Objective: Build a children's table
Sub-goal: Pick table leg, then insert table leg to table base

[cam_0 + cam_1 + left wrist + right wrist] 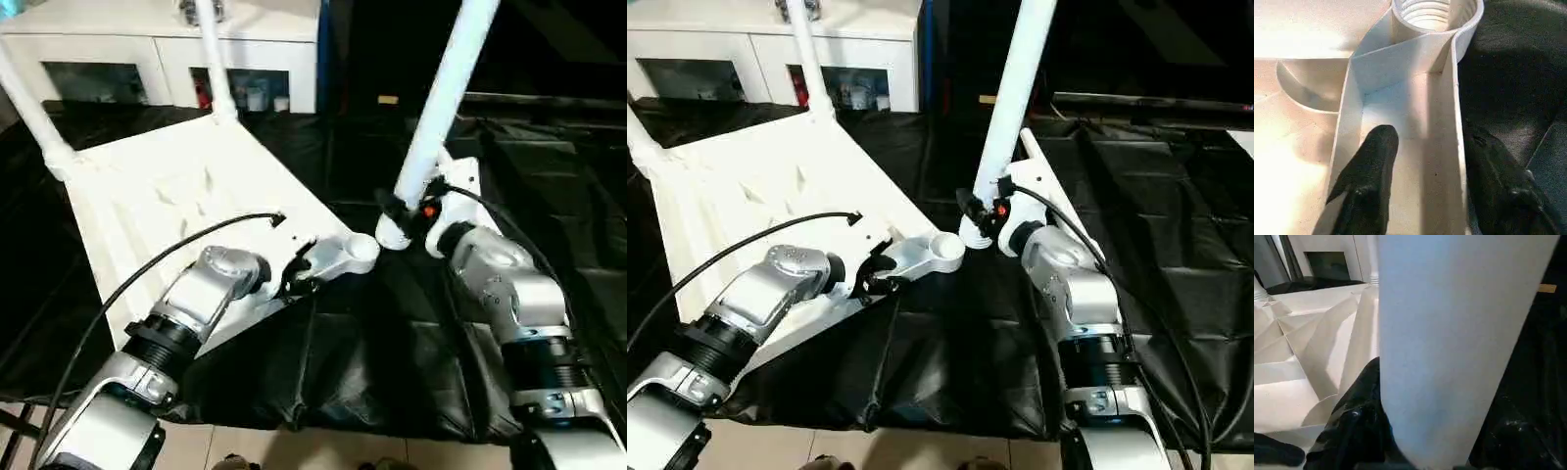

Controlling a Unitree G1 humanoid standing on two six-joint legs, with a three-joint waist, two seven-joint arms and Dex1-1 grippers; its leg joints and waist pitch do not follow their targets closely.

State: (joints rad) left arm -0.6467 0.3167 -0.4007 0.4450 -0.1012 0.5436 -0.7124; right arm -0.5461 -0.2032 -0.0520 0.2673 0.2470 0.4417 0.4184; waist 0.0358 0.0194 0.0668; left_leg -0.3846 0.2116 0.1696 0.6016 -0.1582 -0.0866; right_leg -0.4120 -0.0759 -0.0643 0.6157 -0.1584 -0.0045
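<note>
The large white ribbed plastic tabletop (186, 211) lies underside up on black sheeting (392, 362). Its corner wall is straddled by the left gripper (1425, 176), still closing on it. A long white tapered tube leg (446, 98) is clamped by the right gripper (407, 211). Both parts seem light, stiff and slippery, best taken at the rib and low on the tube.

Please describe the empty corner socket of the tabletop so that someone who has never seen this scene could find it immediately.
Find the white tabletop lying underside up on the black cloth. Follow its near edge to the corner nearest the right gripper, which holds a white leg. There sits the round socket: open and threaded inside, while the two far corners already carry upright legs.
</note>
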